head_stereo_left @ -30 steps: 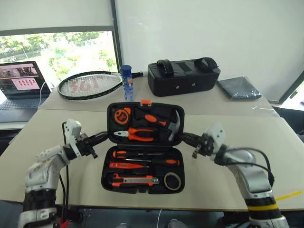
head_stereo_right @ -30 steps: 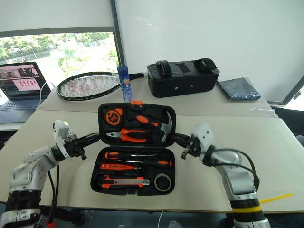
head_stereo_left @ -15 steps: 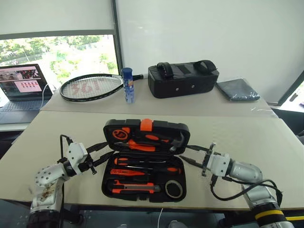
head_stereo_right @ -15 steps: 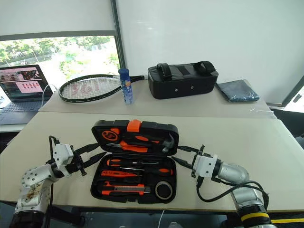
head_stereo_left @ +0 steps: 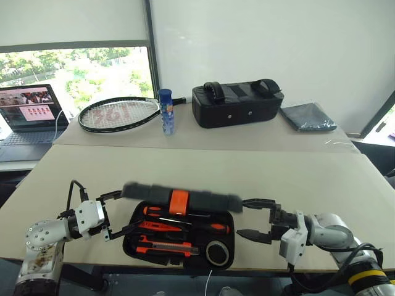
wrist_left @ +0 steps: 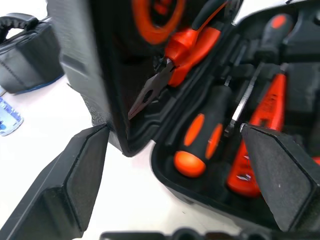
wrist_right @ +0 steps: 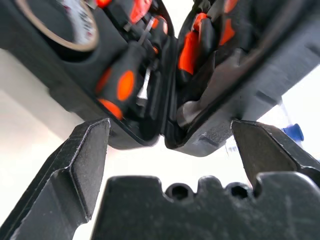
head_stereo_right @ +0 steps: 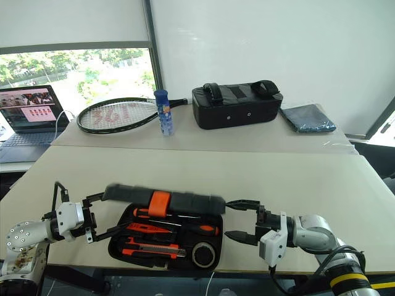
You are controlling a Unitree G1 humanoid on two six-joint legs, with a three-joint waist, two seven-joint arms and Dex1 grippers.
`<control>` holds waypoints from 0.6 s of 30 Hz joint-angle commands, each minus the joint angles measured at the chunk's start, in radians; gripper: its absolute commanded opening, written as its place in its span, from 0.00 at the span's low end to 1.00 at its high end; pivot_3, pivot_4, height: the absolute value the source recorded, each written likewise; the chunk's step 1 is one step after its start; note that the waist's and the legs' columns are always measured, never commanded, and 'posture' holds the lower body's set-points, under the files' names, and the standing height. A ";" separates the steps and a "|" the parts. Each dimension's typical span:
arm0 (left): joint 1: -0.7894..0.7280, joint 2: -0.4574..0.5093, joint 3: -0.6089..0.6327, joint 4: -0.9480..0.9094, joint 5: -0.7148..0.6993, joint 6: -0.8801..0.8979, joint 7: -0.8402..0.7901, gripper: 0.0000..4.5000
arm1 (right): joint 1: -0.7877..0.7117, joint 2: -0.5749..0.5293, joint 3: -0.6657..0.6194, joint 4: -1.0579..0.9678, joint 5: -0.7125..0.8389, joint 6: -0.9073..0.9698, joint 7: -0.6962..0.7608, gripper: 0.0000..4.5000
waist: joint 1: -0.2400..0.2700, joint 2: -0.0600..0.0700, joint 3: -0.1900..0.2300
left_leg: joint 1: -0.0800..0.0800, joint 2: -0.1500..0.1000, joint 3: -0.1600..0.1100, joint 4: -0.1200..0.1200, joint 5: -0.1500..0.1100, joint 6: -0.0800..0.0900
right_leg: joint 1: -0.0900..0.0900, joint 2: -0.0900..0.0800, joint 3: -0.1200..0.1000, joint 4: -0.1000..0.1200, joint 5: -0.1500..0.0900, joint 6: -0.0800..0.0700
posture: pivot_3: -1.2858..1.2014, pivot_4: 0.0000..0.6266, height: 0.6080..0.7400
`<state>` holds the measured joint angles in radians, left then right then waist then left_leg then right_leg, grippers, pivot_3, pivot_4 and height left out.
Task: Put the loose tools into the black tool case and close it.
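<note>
- Beige surface (head_stereo_left: 296,172) is carrying the job; behind it a second one is holding a racket (head_stereo_left: 117,114), a blue bottle (head_stereo_left: 165,110) and a black fabric bag (head_stereo_left: 237,103); a laptop (head_stereo_left: 26,114) is on a separate one at the left.
- Black tool case (head_stereo_left: 179,237) is sitting between the two sets of jaws, its lid (head_stereo_left: 182,197) tipping down over the base, blurred, not latched.
- Left gripper (head_stereo_left: 114,216) is sitting just beside the case's left end, jaws standing wide, gripping nothing; one finger near the lid edge, one near the base.
- Right gripper (head_stereo_left: 256,219) is sitting just beside the right end, jaws likewise spread wide and empty.
- Progress, my read: loading is looking done, closing is mid-way. Left to do: lid fully down, orange latch (head_stereo_left: 179,201) snapped.
- Count in the base: two orange-and-black screwdrivers (head_stereo_left: 185,223), one small orange tester (head_stereo_left: 155,226), one utility knife (head_stereo_left: 166,248), one tape roll (head_stereo_left: 217,253).
- Lid side, seen from the wrist views: one pair of pliers (wrist_left: 175,60); other contents too hidden to count.
- No tools are lying loose on the surface near either set of jaws.
</note>
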<state>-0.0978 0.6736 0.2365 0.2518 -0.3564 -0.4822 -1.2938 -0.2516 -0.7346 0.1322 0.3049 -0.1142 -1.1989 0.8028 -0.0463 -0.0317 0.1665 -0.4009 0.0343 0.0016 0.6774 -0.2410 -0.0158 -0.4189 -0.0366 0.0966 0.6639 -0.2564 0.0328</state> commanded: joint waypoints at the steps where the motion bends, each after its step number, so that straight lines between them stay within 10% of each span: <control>1: 0.063 0.090 0.057 0.009 -0.055 0.050 -0.042 1.00 | 0.054 -0.079 -0.014 0.030 0.021 -0.058 -0.034 1.00 | -0.001 0.000 0.000 | 0.000 0.000 0.000 0.000 0.000 0.000 | 0.000 0.000 0.000 0.000 0.000 0.000 | 0.52 0.24 1.00; 7: 0.127 0.239 0.122 0.093 -0.100 0.209 -0.092 1.00 | 0.166 -0.182 -0.004 0.042 0.087 -0.010 -0.056 1.00 | -0.002 0.000 0.000 | 0.003 0.001 0.001 -0.001 0.000 0.000 | 0.001 0.000 0.000 0.001 -0.002 -0.001 | 0.52 0.24 1.00; 10: 0.102 0.231 0.114 0.108 -0.098 0.226 -0.087 1.00 | 0.244 -0.221 0.062 -0.043 0.230 0.145 0.011 0.84 | 0.001 0.000 0.000 | 0.006 0.000 0.001 -0.001 0.000 0.001 | 0.006 0.000 0.000 0.000 -0.002 -0.001 | 0.52 0.24 1.00; 18: 0.131 0.179 0.003 -0.055 -0.062 0.297 -0.093 0.40 | 0.277 -0.159 0.129 -0.315 0.288 0.498 0.052 0.19 | -0.001 -0.001 0.000 | 0.014 0.002 0.001 -0.001 -0.001 0.002 | 0.016 0.001 0.000 0.000 -0.005 0.000 | 0.52 0.24 1.00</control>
<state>0.0220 0.8516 0.2461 0.2345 -0.4294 -0.1908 -1.3891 0.0407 -0.9015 0.2656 0.0461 0.1773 -0.7673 0.8548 -0.0472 -0.0324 0.1668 -0.3864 0.0360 0.0025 0.6763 -0.2421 -0.0137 -0.4031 -0.0355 0.0964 0.6637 -0.2619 0.0326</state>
